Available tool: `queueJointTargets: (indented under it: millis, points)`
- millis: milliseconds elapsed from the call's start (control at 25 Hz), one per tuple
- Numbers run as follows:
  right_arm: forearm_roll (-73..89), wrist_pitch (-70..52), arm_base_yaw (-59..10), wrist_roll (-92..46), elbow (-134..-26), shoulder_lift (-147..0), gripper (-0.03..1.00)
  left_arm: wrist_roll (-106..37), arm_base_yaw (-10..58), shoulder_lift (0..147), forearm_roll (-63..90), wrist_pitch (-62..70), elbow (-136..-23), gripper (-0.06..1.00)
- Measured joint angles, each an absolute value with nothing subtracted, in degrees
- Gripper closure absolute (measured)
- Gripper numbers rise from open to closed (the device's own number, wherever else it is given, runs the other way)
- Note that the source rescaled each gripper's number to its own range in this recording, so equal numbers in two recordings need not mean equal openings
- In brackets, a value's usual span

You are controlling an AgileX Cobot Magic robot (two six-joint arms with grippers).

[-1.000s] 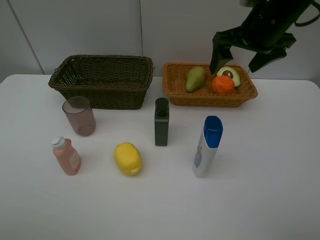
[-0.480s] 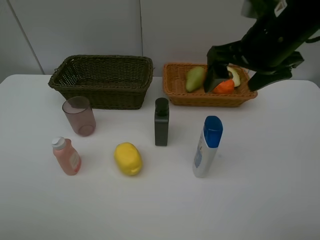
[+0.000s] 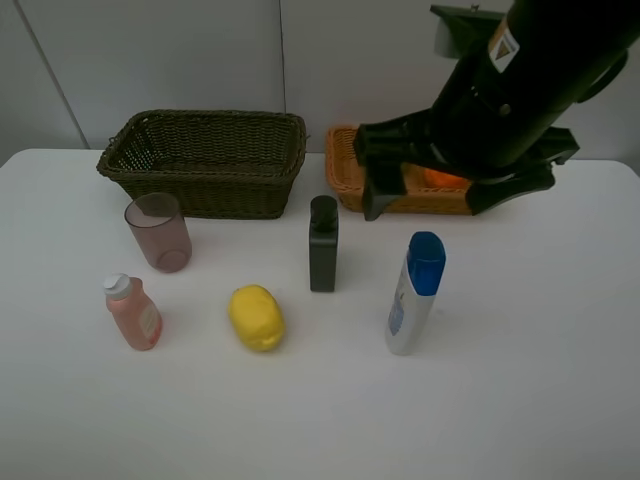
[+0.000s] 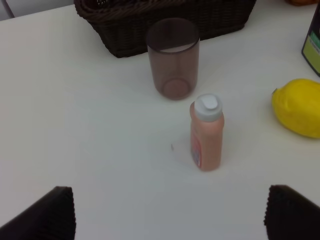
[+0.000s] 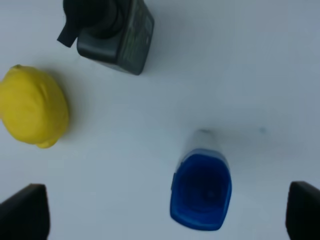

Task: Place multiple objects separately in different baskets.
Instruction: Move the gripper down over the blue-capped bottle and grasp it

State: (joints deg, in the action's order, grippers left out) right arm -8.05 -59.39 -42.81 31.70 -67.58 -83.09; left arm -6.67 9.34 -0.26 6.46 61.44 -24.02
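My right gripper (image 3: 432,200) hangs open in front of the light orange basket (image 3: 342,172), above the white blue-capped bottle (image 3: 415,292) (image 5: 201,192). Its arm hides most of that basket; only a bit of the orange (image 3: 440,180) shows. On the table stand the dark green bottle (image 3: 323,244) (image 5: 112,32), pink cup (image 3: 158,232) (image 4: 172,57) and pink bottle (image 3: 132,312) (image 4: 206,132), and the lemon (image 3: 257,317) (image 5: 32,105) lies there. The dark basket (image 3: 205,160) holds nothing. My left gripper (image 4: 172,215) is open over bare table near the pink bottle.
The white table (image 3: 560,380) runs to a grey wall behind the baskets. The lemon (image 4: 299,107) lies between the pink bottle and the dark green bottle. The dark basket's wall (image 4: 165,12) is just behind the cup.
My right arm has come back at the same height from over the light basket toward the white bottle, now covering the pear and avocado. The objects on the table have not moved.
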Motion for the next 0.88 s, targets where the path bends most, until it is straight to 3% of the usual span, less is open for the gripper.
queueJointTargets:
  millis: [440, 880]
  points:
    - [-5.8, -59.8, -42.8, 31.9, -67.6, -90.2, -0.03, -6.7, 9.3, -0.3, 6.5, 61.4, -24.0, -0.05]
    - [-4.0, -52.5, -42.8, 33.9, -62.0, -93.3, -0.03, -6.7, 9.3, -0.3, 6.5, 61.4, -24.0, -0.05]
